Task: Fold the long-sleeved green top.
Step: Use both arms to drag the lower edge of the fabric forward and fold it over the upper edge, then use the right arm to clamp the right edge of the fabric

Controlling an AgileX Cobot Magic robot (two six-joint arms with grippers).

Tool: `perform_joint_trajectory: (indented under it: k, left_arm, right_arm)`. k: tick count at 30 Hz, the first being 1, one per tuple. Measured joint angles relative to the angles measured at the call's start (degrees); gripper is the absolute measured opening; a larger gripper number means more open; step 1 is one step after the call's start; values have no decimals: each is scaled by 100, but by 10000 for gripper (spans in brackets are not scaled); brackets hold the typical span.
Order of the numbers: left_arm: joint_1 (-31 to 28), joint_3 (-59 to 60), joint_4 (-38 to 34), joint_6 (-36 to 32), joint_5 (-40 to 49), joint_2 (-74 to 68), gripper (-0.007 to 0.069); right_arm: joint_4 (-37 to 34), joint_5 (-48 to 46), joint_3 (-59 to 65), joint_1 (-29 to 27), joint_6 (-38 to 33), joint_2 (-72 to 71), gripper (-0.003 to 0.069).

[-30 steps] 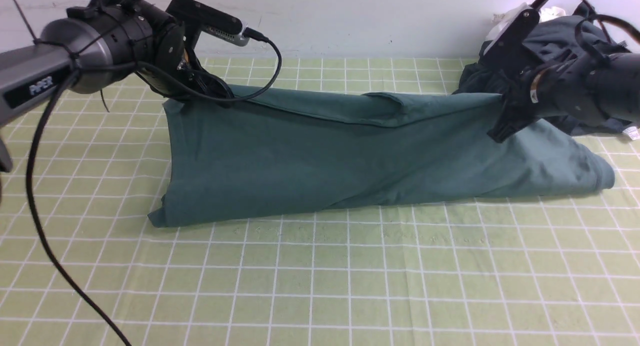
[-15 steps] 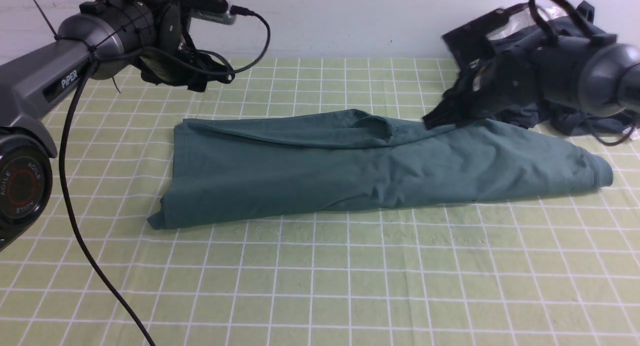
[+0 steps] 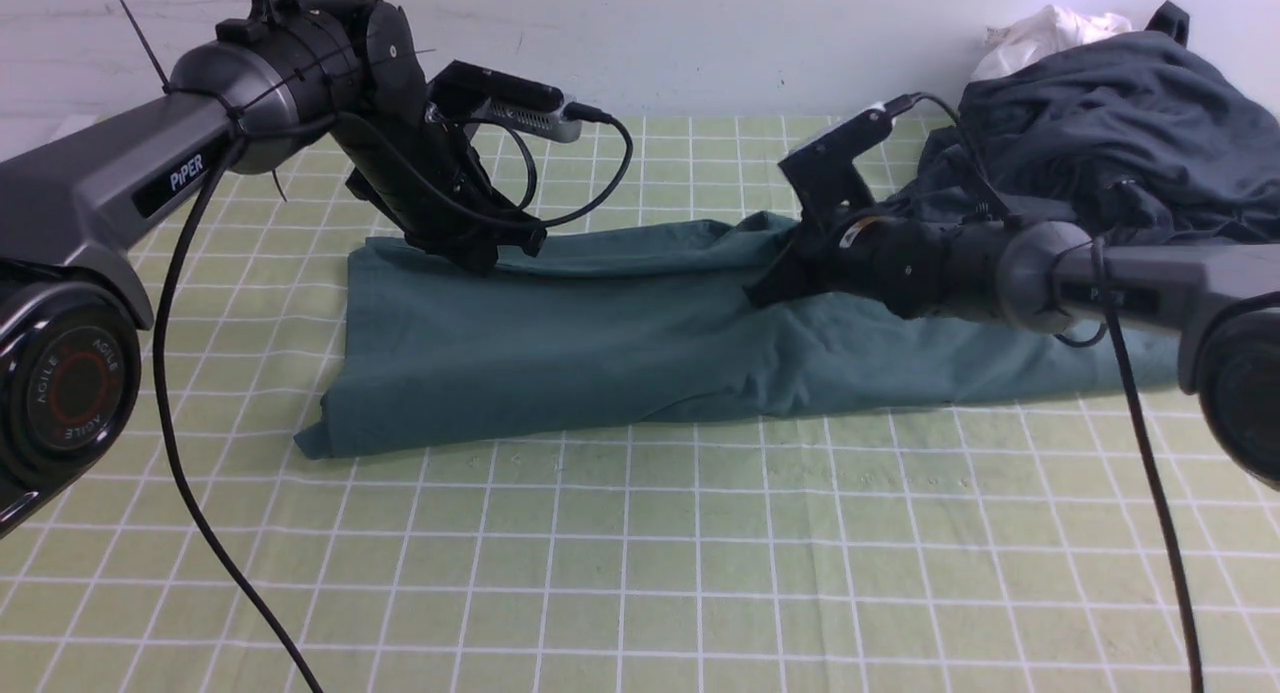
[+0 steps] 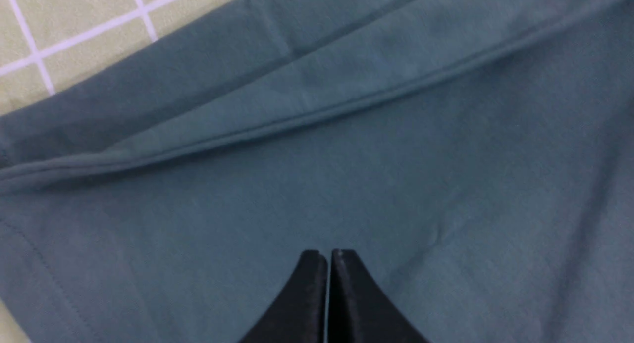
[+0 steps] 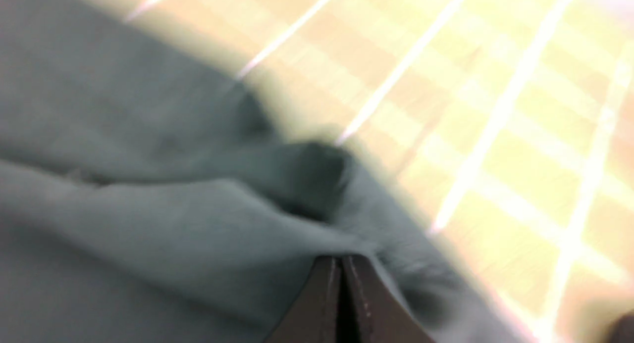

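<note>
Blur across the right wrist view: cloth and grid lines smear, so the fabric detail there is poor. Front view: the right arm (image 3: 1000, 273) covers part of the green long-sleeved top (image 3: 620, 343), and the cloth's far right end runs behind that arm. Sleeves and body can't be told apart in the folded mass.

The left gripper (image 3: 480, 258) has its fingers (image 4: 309, 293) pressed together, tips hovering above the cloth. No fabric shows between them. A folded hem ridge lies just past its tips, with the mat (image 3: 640, 573) beyond that. Most of the top spreads from this claw toward the robot and across toward the other claw.

The right gripper (image 3: 762, 293) also has its fingers (image 5: 322, 303) pressed together. A bunched fold rises right at the tips, but I can't tell whether any cloth is nipped. The top sits under and on both sides of this claw, and bare mat starts just beyond the fold.

A dark garment pile (image 3: 1100, 123) lies behind the right arm, well clear of the claw, with a white cloth (image 3: 1050, 28) on top of it.

Writing: "PiPER" on the left arm (image 3: 190, 171) and "AGILE" on the left base joint (image 3: 70, 393).
</note>
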State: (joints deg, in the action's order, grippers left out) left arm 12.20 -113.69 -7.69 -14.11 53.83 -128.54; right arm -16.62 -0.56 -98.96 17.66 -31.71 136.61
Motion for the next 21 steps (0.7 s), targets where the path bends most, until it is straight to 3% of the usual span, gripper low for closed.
perform_joint_trajectory:
  k: [4, 10, 12, 17, 21]
  left_arm:
    - [0, 0, 110, -19, -21, -63, -4]
    - [0, 0, 710, 101, 163, -193, -4]
    - [0, 0, 769, 163, 461, -193, -4]
    - [0, 0, 684, 176, 795, -193, -4]
    - [-12, 71, 77, -181, 1233, -126, -4]
  right_arm:
    - [-947, -225, -559, -374, -60, -15, 15]
    - [-1212, -2014, -910, -954, -29, -328, 89]
    - [-1142, -3183, -929, -1177, 175, -695, 114]
    - [-518, -4895, -965, -1531, 509, -1532, 124]
    - [346, -6060, -914, -1911, 888, -2035, 127]
